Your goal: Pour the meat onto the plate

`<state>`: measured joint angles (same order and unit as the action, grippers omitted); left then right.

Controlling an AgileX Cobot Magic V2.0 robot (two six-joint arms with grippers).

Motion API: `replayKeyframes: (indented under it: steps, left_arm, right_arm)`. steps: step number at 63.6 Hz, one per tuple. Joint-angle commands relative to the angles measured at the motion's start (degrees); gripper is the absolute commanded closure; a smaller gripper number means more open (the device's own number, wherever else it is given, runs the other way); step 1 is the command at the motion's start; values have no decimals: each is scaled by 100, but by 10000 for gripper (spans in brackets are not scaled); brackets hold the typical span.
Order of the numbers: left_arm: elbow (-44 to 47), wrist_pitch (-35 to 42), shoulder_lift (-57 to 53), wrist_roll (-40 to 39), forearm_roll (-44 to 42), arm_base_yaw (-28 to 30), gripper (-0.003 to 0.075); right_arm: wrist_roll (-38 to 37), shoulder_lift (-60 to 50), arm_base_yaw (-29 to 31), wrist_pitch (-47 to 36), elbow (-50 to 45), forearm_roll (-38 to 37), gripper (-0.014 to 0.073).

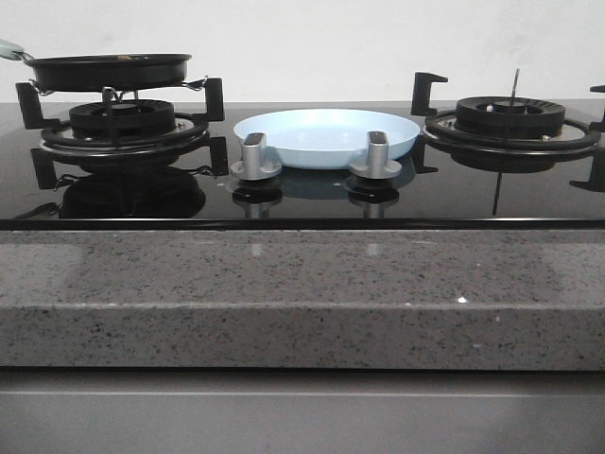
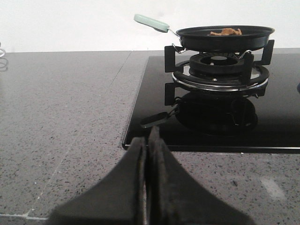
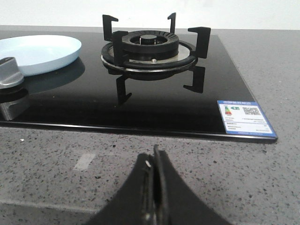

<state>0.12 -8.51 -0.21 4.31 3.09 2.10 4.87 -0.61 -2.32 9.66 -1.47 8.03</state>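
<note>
A: What can't you make out in the front view?

B: The frying pan [image 1: 106, 71]: its wall hides whatever lies inside, and its handle [image 1: 11, 47] is cut off at the left edge. Neither arm appears there.

A: And the meat [image 2: 226, 32]?

B: Only a low brown sliver above the pan's rim in the left wrist view, too small to tell slices apart.

A: The plate [image 3: 40, 52]?

B: Cut off at the right wrist view's edge. The blue sticker [image 3: 245, 117] has print too small to read.
</note>
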Motion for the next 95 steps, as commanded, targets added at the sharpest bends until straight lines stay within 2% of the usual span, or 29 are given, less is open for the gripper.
replayKeyframes:
  steps: [1,95]
  left_arm:
    - [40,478,-92,-56,61,18,741]
    - [40,489,-92,-46,-90,18,741]
  right_arm:
    - [26,-93,-5,-489,23,-51,652]
    - [26,-93,-5,-489,23,-51,652]
